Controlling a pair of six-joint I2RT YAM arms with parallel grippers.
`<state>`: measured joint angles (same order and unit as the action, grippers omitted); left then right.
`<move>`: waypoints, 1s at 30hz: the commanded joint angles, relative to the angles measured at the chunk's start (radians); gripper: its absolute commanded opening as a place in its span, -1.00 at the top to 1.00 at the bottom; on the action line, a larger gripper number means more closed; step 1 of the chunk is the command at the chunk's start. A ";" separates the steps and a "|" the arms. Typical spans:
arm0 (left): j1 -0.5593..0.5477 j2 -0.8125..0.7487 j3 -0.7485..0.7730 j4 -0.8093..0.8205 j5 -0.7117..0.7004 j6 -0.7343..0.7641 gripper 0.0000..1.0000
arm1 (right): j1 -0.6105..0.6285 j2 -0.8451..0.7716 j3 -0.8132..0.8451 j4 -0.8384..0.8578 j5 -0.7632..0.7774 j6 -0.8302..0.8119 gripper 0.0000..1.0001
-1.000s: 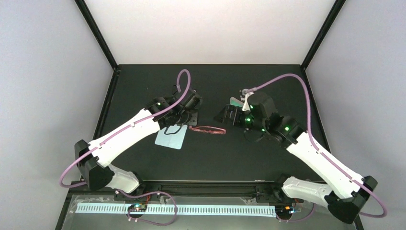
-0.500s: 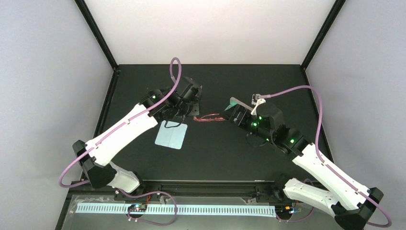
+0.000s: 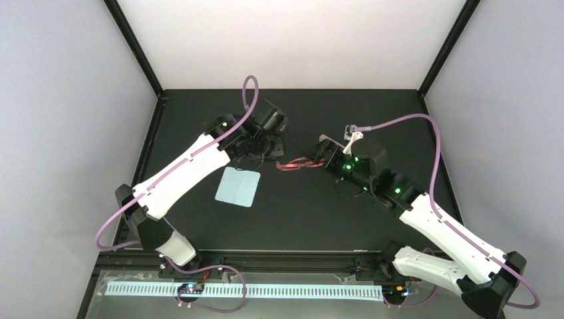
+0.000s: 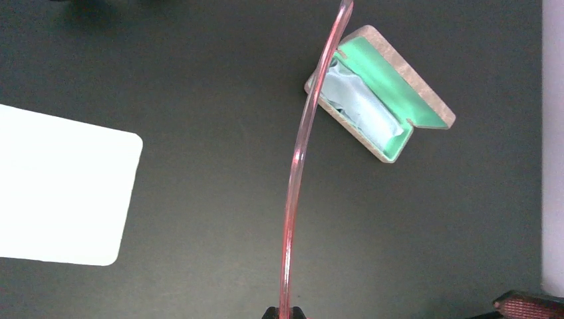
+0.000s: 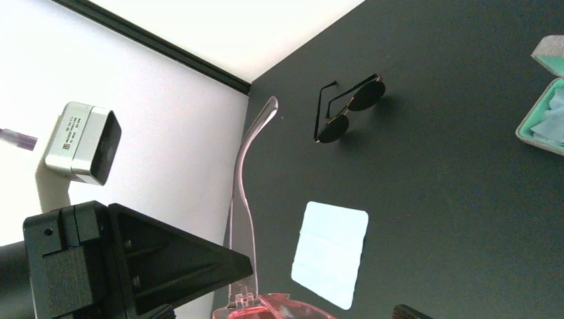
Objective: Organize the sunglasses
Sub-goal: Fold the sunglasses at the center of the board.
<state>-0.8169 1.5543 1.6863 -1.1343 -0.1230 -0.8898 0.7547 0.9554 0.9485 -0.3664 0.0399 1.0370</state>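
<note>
Black table [image 3: 299, 212]; both arms [image 3: 186, 169] stretched inward; left gripper [image 4: 282, 314] clenched on sunglasses [image 3: 296, 163] temple; right gripper [image 3: 321, 158] by frame, state unclear.

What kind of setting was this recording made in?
Most likely a lab test cell, not a home or shop: a black table boxed in by plain white walls and black frame posts, with two robot arms bolted at its near edge.

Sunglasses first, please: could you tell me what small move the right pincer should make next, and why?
Probably close the right pincer on the sunglasses at their front. The left pincer pinches one arm, and the front sits right at the right pincer's open jaws, so a second grip would steady them.
</note>
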 commanded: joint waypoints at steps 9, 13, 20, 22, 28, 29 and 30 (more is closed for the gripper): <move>0.045 0.028 0.049 -0.032 0.124 -0.116 0.97 | -0.003 0.010 0.007 0.075 0.029 0.014 -0.65; 0.050 0.034 0.048 -0.015 0.140 -0.133 0.97 | -0.003 0.020 0.007 0.082 0.028 0.021 -0.58; 0.053 0.040 0.047 -0.001 0.146 -0.133 0.97 | -0.003 0.037 0.015 0.066 0.044 0.021 -0.34; 0.053 0.044 0.046 0.002 0.148 -0.131 0.97 | -0.004 0.044 0.017 0.064 0.047 0.023 -0.26; 0.053 0.034 0.022 0.029 0.162 -0.121 0.97 | -0.004 0.078 0.045 0.064 0.038 0.002 -0.06; 0.053 0.030 0.013 0.039 0.166 -0.118 0.97 | -0.004 0.089 0.051 0.064 0.034 -0.004 -0.03; 0.053 0.025 0.000 0.051 0.172 -0.112 0.97 | -0.004 0.097 0.058 0.063 0.028 -0.008 0.00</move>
<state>-0.7712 1.5864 1.7100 -1.1339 0.0093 -1.0061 0.7547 1.0279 0.9592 -0.3229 0.0586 1.0515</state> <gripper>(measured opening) 0.018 0.525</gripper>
